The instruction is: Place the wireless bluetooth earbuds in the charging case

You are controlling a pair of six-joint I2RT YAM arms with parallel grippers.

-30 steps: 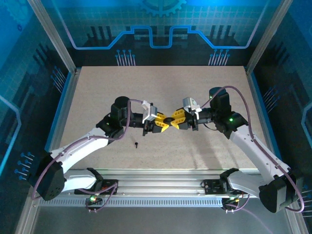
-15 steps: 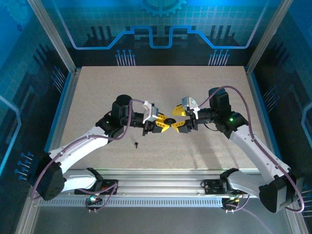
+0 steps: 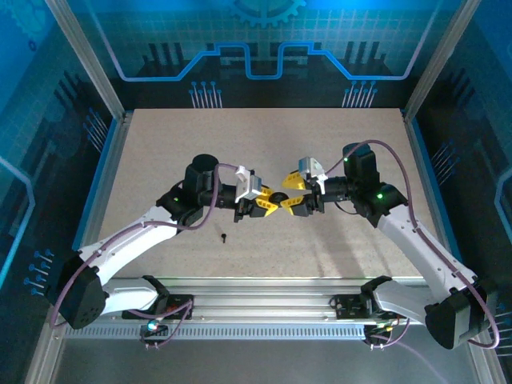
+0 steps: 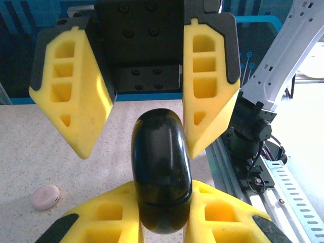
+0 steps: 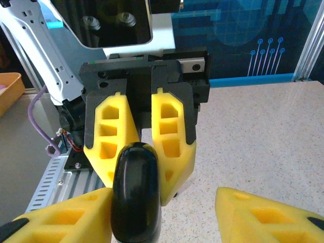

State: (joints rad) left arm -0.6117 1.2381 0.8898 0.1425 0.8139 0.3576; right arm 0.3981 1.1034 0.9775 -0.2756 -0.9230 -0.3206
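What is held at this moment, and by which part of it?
The left claw grips the small round black charging case by two opposite sides; the right claw is open around it.

L tool [image 3: 271,202] clamped, R tool [image 3: 288,197] open, tip-to-tip.

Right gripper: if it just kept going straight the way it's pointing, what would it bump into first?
Probably the charging case, gripped by the left gripper straight ahead. The right gripper, jaws open, looks close to it, though depth is unclear.
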